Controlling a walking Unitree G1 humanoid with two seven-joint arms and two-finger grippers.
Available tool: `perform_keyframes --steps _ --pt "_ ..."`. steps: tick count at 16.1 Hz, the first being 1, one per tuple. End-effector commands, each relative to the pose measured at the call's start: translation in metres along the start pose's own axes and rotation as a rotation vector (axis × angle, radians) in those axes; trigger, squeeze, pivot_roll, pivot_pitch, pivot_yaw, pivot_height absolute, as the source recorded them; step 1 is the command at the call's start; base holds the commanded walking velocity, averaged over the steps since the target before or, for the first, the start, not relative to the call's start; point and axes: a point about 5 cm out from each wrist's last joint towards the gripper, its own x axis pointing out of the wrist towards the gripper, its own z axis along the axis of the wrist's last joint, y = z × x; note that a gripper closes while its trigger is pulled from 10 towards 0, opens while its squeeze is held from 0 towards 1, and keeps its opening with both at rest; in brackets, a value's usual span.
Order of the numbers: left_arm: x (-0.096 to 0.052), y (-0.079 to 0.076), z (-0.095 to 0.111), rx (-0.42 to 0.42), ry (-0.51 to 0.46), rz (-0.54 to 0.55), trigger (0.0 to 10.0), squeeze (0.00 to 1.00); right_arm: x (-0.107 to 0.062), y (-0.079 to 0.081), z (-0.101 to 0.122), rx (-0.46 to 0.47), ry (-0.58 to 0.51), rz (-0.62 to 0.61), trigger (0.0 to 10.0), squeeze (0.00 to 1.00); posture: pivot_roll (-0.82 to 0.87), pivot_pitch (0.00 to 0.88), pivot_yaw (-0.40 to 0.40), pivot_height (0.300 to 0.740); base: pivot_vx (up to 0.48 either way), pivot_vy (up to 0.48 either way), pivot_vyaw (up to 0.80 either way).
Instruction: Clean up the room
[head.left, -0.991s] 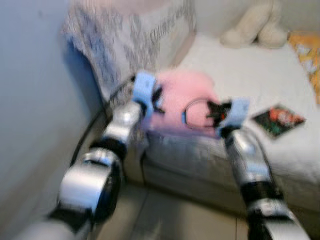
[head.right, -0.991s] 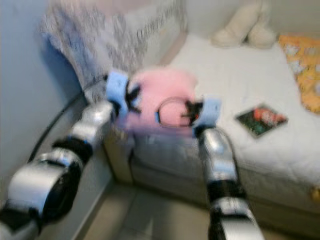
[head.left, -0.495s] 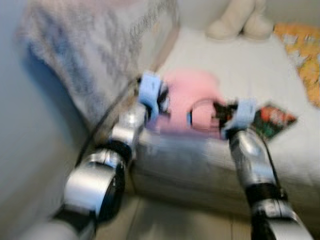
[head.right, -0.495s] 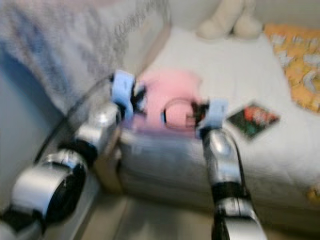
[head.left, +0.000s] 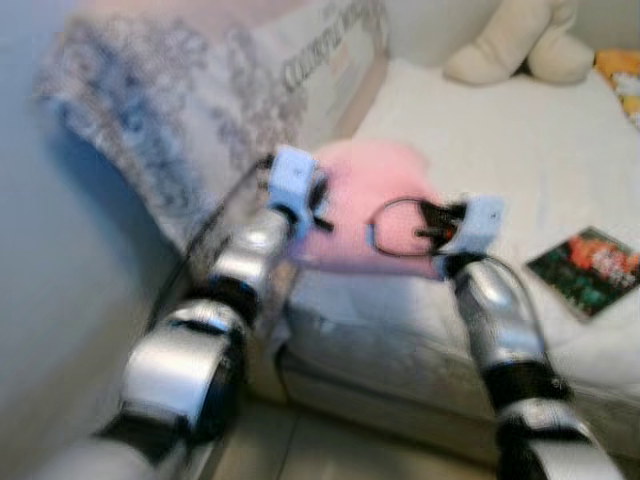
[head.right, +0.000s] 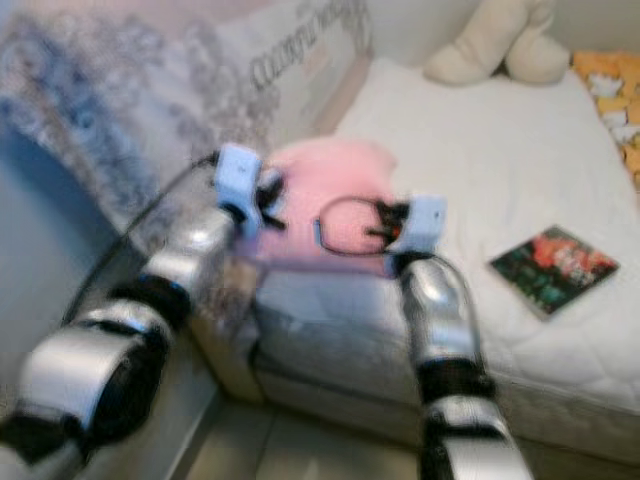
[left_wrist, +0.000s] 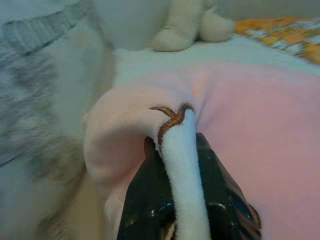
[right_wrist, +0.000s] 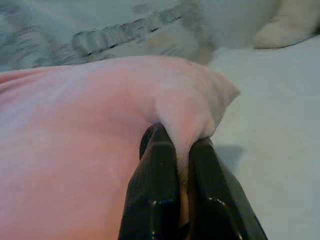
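a patterned grey blanket (head.left: 180, 110) hangs down at the bed's left end. just right of it the left tool (left_wrist: 182, 165) is clamped on a white, brown-stitched fold at one edge of the pink cushion (head.left: 365, 205), its black fingers (left_wrist: 150, 200) on either side of the fold. the cushion sits near the front left corner of the bed (head.left: 500, 150), held between both arms. the right tool (right_wrist: 175, 150) is pinched tight on the cushion's opposite corner. further right, a dark magazine (head.left: 590, 270) lies flat near the bed's front edge, apart from the cushion. a cream plush toy (head.left: 520, 45) sits at the bed's back edge, and an orange patterned cloth (head.right: 610, 90) lies at the far right.
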Motion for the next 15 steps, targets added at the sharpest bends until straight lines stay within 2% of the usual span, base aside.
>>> perform_keyframes --steps 1,8,13,15 --pt "-0.001 0.017 0.016 0.029 -0.038 0.043 10.0 0.0 0.003 0.003 0.008 0.005 -0.041 -0.01 10.0 0.0 0.05 0.0 0.08 0.74 0.446 0.0 0.0" --pt "0.002 0.01 0.014 0.02 -0.018 0.026 10.0 0.0 0.001 0.001 0.003 0.004 -0.027 -0.027 10.0 0.0 0.05 0.0 0.087 0.74 0.446 0.0 0.0" --pt "0.001 0.013 0.014 0.023 -0.013 0.037 10.0 0.0 0.0 0.001 0.0 0.002 -0.011 -0.028 10.0 0.0 0.04 0.0 0.083 0.74 0.445 0.0 0.0" --pt "0.002 0.013 0.016 0.02 -0.012 0.046 10.0 0.0 -0.002 -0.003 -0.004 -0.012 0.012 -0.034 10.0 0.0 0.04 0.006 0.077 0.74 0.446 0.0 0.0"
